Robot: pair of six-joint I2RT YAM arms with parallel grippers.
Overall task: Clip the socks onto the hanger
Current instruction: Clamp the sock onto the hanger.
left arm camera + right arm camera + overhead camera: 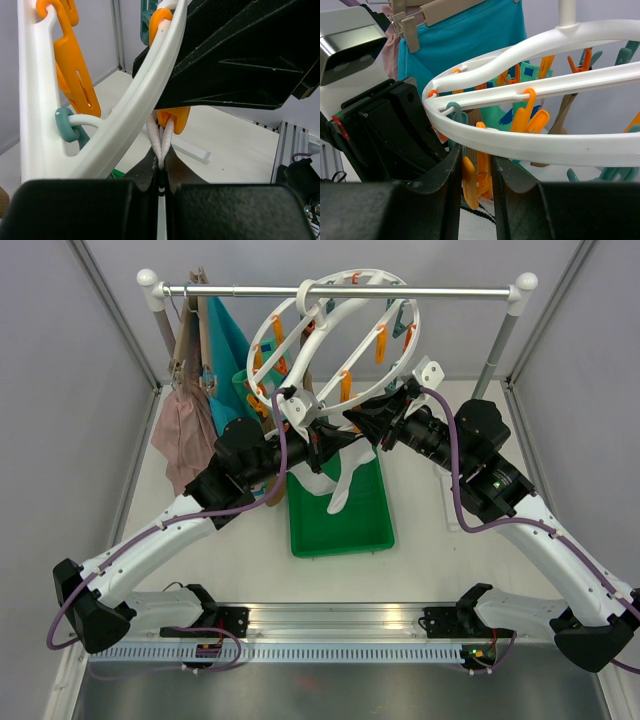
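Several to hang, wasn't it? How far along are you?

Partway, I judge. Past the large round white plastic ring hanger (545, 150), which hangs from the metal rail (450, 290), my right wrist camera shows a mint-teal patterned fabric sock (502, 111) and a plain brown fabric sock (566, 114) dangling from pegs on its far side. Those two look done.

And the one in hand?

My left gripper (161, 165) is pinched tight on the top edge of a white ribbed sock (159, 141), holding it up just under the ring. The rest of it hangs over the green plastic tray (340, 535). My right gripper (476, 175) is narrowed around an orange plastic peg (469, 181), squeezing it. In the left wrist view the sock's edge runs up between that peg's two legs, so I'd say it is seated, though the clip isn't proven until I let go.

What's left, then?

Ease the right fingers off so the peg bites, then open the left and check that the sock hangs on its own. I cannot tell whether more socks wait in the tray. My arms cover its far end, and over the part that shows I see two white sock shapes hanging side by side. Several teal pegs (612, 174) on the ring carry nothing.
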